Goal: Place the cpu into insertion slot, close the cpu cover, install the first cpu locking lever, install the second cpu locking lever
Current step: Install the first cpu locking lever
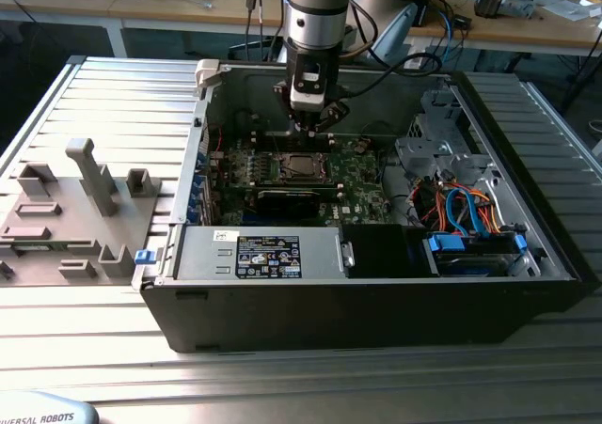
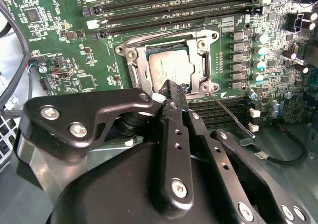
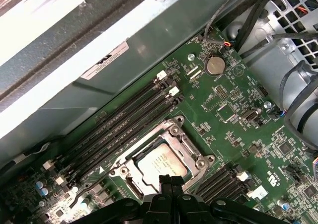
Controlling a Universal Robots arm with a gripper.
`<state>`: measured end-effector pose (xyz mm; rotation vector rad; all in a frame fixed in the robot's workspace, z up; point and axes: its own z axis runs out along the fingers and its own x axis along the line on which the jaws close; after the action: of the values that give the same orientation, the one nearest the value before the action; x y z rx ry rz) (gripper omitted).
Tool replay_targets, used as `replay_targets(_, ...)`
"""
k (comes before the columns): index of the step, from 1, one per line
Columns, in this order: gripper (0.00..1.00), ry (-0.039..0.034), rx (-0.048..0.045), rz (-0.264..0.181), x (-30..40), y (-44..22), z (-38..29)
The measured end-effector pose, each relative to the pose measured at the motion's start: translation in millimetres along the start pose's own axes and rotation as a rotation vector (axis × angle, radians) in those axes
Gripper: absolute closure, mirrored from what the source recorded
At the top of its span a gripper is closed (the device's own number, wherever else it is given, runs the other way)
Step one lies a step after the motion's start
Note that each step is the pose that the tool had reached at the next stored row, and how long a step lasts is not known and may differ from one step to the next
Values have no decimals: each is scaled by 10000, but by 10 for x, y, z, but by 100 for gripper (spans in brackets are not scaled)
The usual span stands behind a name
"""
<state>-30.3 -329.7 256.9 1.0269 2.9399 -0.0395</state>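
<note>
Print on sticker [image 1: 268,257] apparently too small.

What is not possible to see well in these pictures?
cpu, one edge: behind the gripper in both wrist views.
cover, one side: also behind the gripper, second wrist view.
cpu and cover in the exterior view: too small for detail.

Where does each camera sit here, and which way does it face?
Exterior view: off the arm, looking down into the open computer case; arm and gripper over the motherboard.
Second wrist view: on the wrist, facing the cpu; gripper in the foreground.
First wrist view: on the wrist, facing the cpu and memory slots; gripper at the edge.
Both wrist views share the cpu.
</note>
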Motion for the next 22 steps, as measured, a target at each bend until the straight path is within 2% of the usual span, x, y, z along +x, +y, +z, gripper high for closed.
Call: replay_targets(22,89,-4,-9,-260,0,0,0)
